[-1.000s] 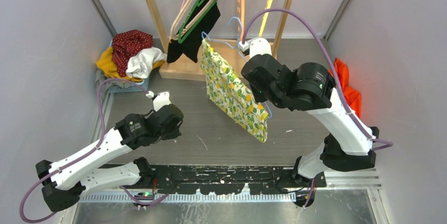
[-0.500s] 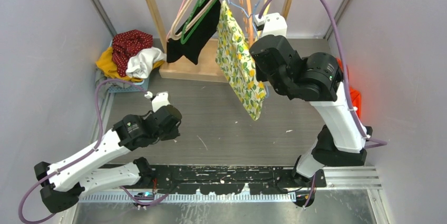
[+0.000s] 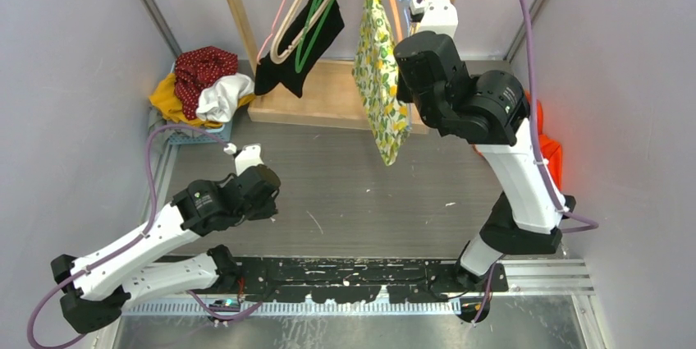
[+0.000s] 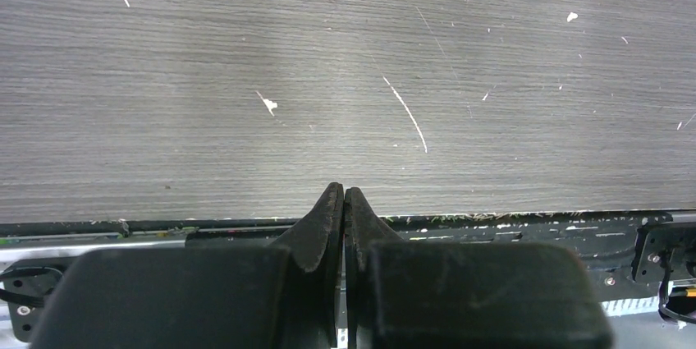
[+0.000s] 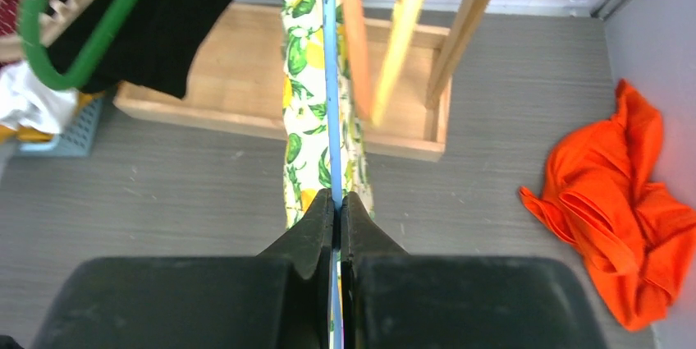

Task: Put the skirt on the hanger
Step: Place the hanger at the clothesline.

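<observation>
The skirt (image 3: 380, 70), white with a lemon and leaf print, hangs from a thin blue hanger (image 5: 329, 78) near the top of the wooden rack (image 3: 328, 103). My right gripper (image 5: 337, 198) is shut on the blue hanger, with the skirt (image 5: 302, 61) hanging just beyond the fingertips. In the top view the right gripper (image 3: 410, 12) is raised high by the rack's rail. My left gripper (image 4: 343, 191) is shut and empty, low over the bare table near the front edge; it sits at the left in the top view (image 3: 264, 195).
A green hanger (image 3: 316, 12) and a pink hanger (image 3: 283, 29) with a black garment (image 3: 299, 49) hang left of the skirt. A pile of red, white and yellow clothes (image 3: 201, 82) lies in a basket at the far left. An orange cloth (image 5: 636, 218) lies at the right.
My right gripper has lifted the hanger and skirt up and away toward the rack's rail; the skirt now hangs nearly vertical. The left arm has barely moved.
</observation>
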Robot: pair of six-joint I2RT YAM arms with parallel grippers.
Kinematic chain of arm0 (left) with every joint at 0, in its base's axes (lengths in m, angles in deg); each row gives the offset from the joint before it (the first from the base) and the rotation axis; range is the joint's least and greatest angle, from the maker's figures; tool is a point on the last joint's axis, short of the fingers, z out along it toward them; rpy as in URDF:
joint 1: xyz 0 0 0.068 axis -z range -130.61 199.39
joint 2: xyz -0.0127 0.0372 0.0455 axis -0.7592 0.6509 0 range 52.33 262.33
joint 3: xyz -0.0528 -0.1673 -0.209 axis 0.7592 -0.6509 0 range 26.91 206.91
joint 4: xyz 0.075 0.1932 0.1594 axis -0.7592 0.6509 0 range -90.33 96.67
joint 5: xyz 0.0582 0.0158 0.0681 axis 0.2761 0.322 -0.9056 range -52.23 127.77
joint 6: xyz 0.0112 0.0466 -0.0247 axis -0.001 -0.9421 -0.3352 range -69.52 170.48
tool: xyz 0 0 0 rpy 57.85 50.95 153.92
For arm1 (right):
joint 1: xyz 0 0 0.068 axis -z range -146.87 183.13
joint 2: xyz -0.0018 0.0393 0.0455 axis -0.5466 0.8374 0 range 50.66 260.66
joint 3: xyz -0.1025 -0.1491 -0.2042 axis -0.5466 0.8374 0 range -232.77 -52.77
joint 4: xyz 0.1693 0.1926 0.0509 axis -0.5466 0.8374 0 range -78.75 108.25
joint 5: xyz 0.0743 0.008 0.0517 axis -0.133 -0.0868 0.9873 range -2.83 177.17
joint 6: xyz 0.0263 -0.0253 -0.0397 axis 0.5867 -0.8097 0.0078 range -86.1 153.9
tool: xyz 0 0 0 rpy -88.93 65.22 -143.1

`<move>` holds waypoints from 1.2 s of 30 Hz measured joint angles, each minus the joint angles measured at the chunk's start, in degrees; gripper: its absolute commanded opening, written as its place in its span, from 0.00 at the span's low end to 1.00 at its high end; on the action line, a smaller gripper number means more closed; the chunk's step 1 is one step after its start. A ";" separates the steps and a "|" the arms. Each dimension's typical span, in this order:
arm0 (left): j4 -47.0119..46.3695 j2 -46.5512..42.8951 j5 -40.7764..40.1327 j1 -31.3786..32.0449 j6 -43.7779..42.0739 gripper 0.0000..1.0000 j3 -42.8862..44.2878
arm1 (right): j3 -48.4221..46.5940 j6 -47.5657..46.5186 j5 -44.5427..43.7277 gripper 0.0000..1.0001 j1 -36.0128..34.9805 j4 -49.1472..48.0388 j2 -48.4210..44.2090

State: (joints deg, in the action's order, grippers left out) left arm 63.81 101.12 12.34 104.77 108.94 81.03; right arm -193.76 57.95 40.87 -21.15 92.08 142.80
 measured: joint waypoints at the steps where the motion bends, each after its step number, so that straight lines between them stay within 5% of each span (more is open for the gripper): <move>1: 0.00 -0.02 0.07 0.00 -0.20 0.02 0.00 | -1.01 0.02 0.22 0.01 0.42 -0.76 0.66; 11: 1.51 -1.90 0.52 0.00 -0.42 0.01 0.09 | -5.97 0.15 6.08 0.01 7.61 -7.82 9.99; 26: 2.36 -1.86 0.59 0.00 -0.46 0.00 0.09 | -0.46 -2.67 9.68 0.01 12.02 -12.04 2.36; 36: 3.30 -1.70 0.48 0.00 -0.35 0.00 0.66 | -1.62 -9.51 16.11 0.01 12.02 -18.93 6.99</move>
State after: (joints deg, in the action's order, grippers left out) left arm 67.11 99.42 12.82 104.77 108.59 81.69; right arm -195.38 48.45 56.98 -9.13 73.16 149.79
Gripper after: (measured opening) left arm 0.008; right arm 0.060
